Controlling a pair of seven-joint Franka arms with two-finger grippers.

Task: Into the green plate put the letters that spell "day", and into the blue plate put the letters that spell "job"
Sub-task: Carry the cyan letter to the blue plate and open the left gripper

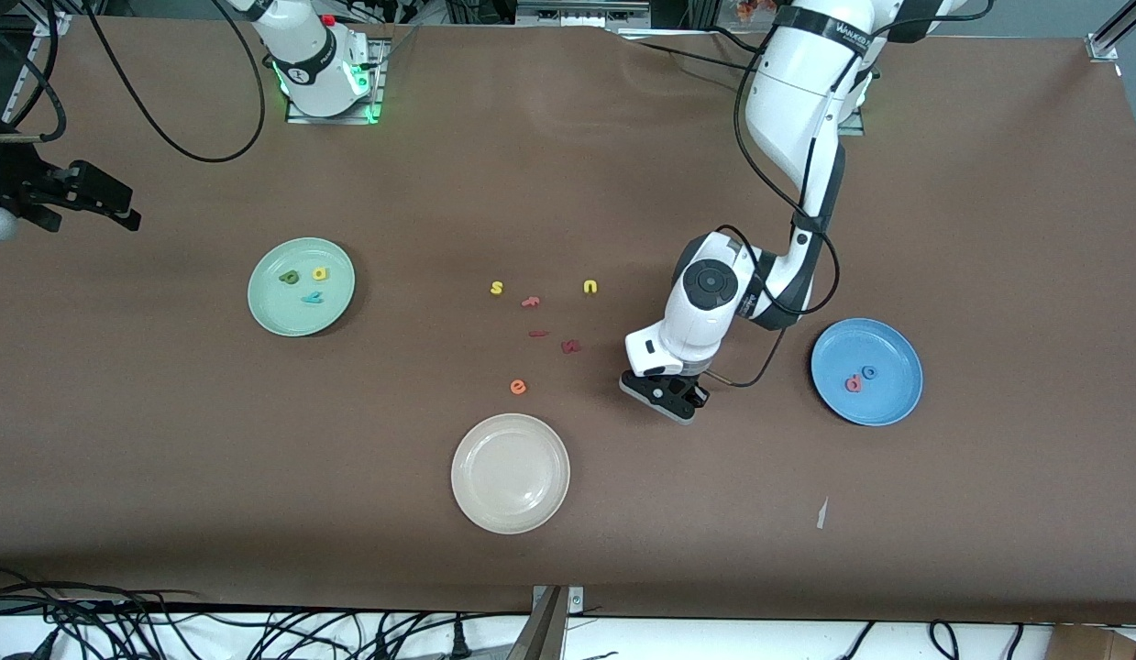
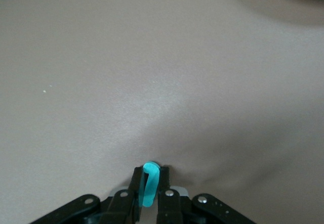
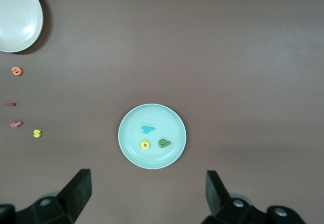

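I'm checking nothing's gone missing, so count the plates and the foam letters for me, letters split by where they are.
Plates: green plate, blue plate, cream plate: 3
Letters in the green one, d, a, y: 3
Letters in the blue one, b, o: 2
Loose on the table, s, u, e, three reddish letters: 6
In the left gripper, teal j: 1
Total: 15

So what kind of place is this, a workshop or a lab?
Most likely a robotics lab: two white arms are bolted to a brown-covered table, cables trail along its edge, and foam letters sit sorted in the green plate and blue plate.
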